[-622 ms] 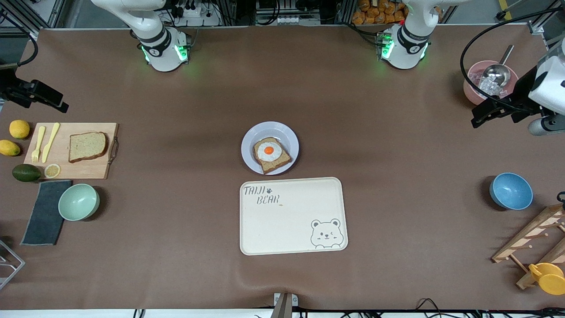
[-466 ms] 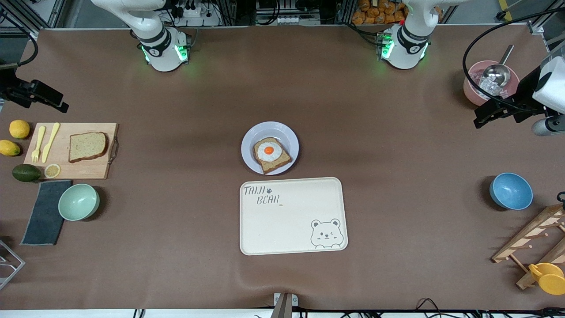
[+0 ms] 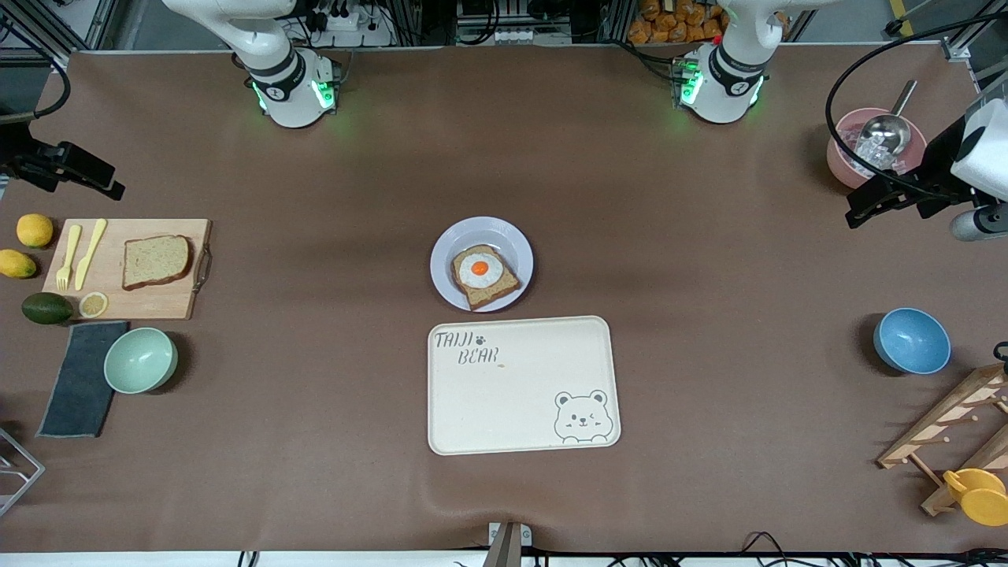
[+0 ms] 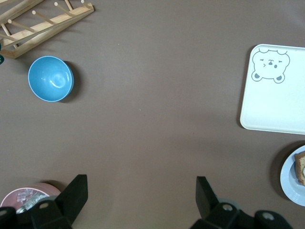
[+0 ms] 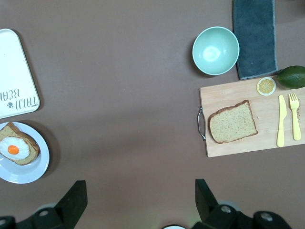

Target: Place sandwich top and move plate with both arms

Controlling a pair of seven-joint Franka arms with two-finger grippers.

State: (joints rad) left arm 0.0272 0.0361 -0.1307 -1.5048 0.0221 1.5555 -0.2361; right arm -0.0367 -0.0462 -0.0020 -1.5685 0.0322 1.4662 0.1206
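The sandwich top (image 3: 156,261), a plain brown slice, lies on a wooden cutting board (image 3: 157,303) at the right arm's end of the table; the right wrist view shows the sandwich top (image 5: 232,122) too. The white plate (image 3: 445,244) sits mid-table and carries a bread slice with a fried egg (image 3: 481,272). My right gripper (image 3: 106,186) hangs open and empty over the table's edge beside the board, its jaws wide apart (image 5: 140,191). My left gripper (image 3: 858,211) hangs open and empty near a pink bowl (image 3: 839,157), also spread wide (image 4: 140,191).
A cream bear-print tray (image 3: 524,386) lies just nearer the camera than the plate. A mint bowl (image 3: 140,360), grey cloth (image 3: 79,378), avocado (image 3: 46,308) and lemons (image 3: 35,230) surround the board. A blue bowl (image 3: 911,340) and wooden rack (image 3: 945,425) sit at the left arm's end.
The left gripper has barely moved. The right gripper has barely shifted. Nothing on the table has moved.
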